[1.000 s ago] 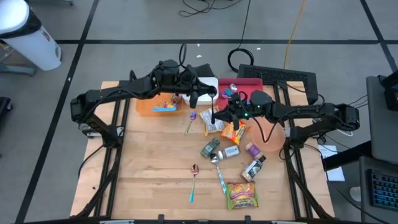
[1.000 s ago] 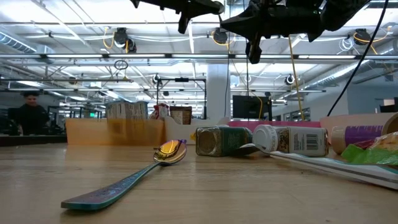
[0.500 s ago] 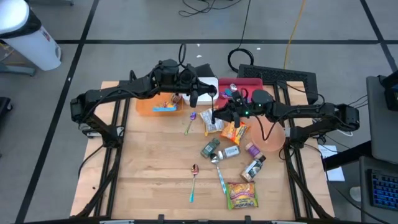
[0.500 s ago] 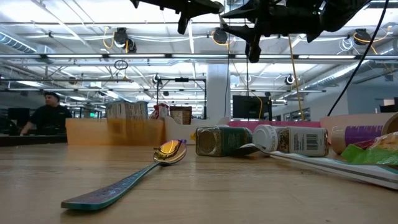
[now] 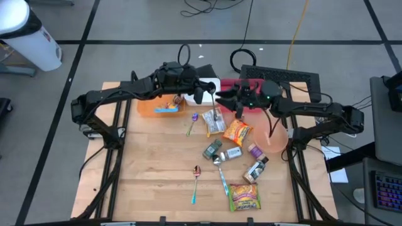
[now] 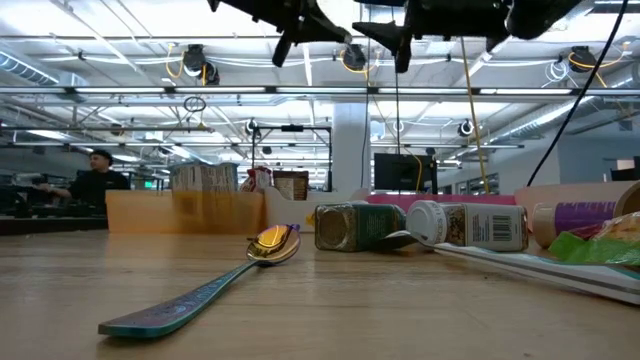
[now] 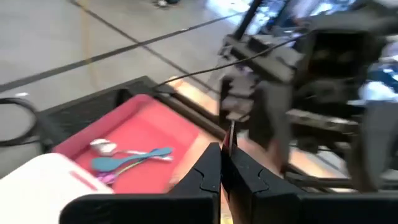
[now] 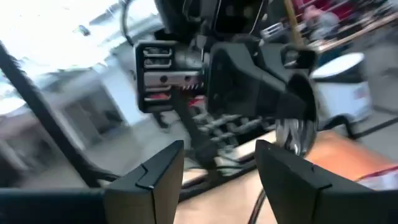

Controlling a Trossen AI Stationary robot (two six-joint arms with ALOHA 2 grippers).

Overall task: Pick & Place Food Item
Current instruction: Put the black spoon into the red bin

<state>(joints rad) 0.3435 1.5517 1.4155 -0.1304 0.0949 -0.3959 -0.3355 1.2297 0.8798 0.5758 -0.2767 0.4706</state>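
I am looking down at the big light wooden table (image 5: 151, 163), and both dark arms are reaching in over its far side. The left gripper (image 5: 200, 95) is hanging in the air near the white box (image 5: 211, 84), and its two dark fingers (image 7: 208, 177) are pressed tight together with a thin thing between them. The right gripper (image 5: 221, 95) is hanging just beside it, facing it, and its fingers (image 8: 152, 174) are standing apart with a clear gap and nothing in them. The flat orange tray (image 5: 151, 109) is sitting under the left arm, and the red tray (image 5: 254, 83) with spoons in it is sitting at the far edge. The round pink plate (image 5: 276, 138) is lying by the right side. The orange snack bag (image 5: 237, 131) is lying flat on the wood near the middle, just below the right gripper, next to a clear snack bag (image 5: 215, 123). The green and yellow snack bag (image 5: 244, 196) is lying near the front edge. Small jars (image 5: 212, 149) are lying on their sides in the middle. A shiny spoon with a blue handle (image 6: 200, 290) is lying close to the low camera. A person (image 6: 97, 180) is standing far back in the room.
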